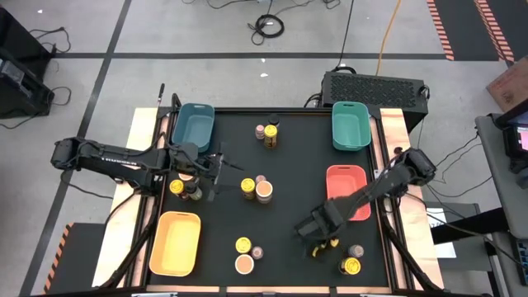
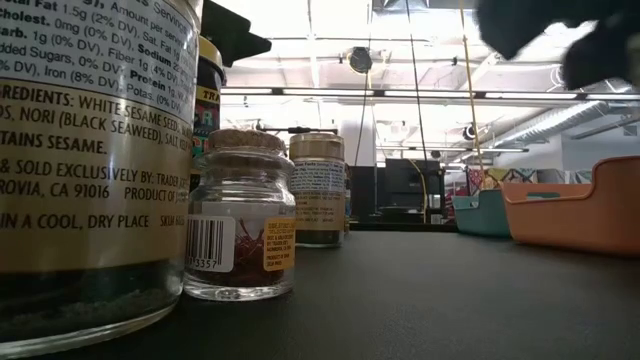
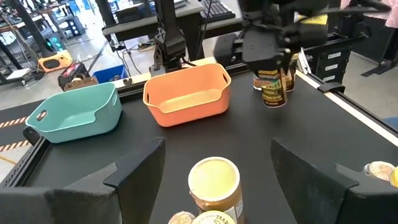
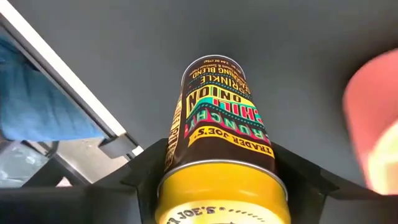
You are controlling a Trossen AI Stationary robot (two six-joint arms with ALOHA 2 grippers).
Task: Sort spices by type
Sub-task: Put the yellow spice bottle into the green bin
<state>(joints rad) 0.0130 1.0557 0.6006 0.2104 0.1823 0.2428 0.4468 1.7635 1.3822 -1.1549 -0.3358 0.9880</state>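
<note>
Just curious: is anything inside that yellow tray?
The yellow tray looks empty; its whole floor shows bare from above. The jars stand beside it on the table, none inside.

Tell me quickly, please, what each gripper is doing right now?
Left gripper: open, holding nothing, fingers either side of a tan-lidded cylindrical spice jar.
Right gripper: shut on a yellow-lidded cylindrical spice jar with a dark label.
</note>
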